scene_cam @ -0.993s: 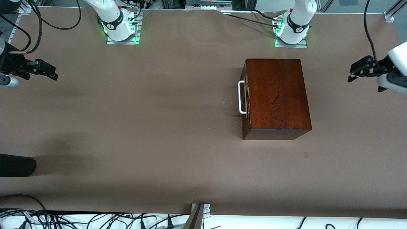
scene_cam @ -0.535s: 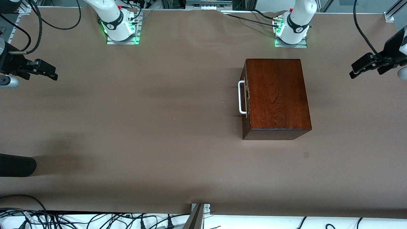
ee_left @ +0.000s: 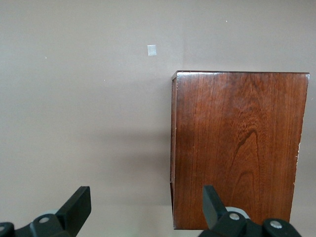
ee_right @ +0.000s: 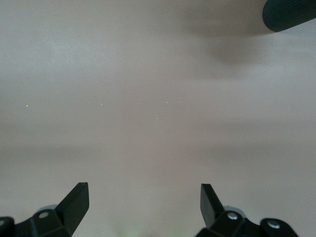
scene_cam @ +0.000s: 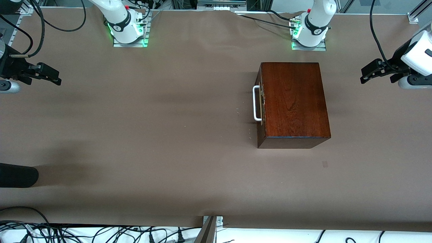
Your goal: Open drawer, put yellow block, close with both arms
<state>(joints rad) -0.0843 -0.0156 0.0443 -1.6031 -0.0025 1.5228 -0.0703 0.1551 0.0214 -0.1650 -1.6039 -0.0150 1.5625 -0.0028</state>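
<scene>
Plainly the drawer (scene_cam: pixel 259 103) is shut inside the wooden box (scene_cam: pixel 293 101), and no yellow block shows anywhere. The left claw (scene_cam: pixel 366 75) hangs over the table (scene_cam: pixel 168 135) at the left arm's end, fingers apart, the box just beside it. The right claw (scene_cam: pixel 55 79), also spread and empty, waits over the right arm's end. The risk: pulling the white handle (scene_cam: pixel 256 103) one-armed could drag the whole box.

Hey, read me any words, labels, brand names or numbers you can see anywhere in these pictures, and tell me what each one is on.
No text can be read anywhere.
Arm bases: each black joint band has a small round white mark, too small to read.
Wooden box: plain wood grain, with no lettering showing on its brass plate.
Table: a small pale square patch, blank.
</scene>
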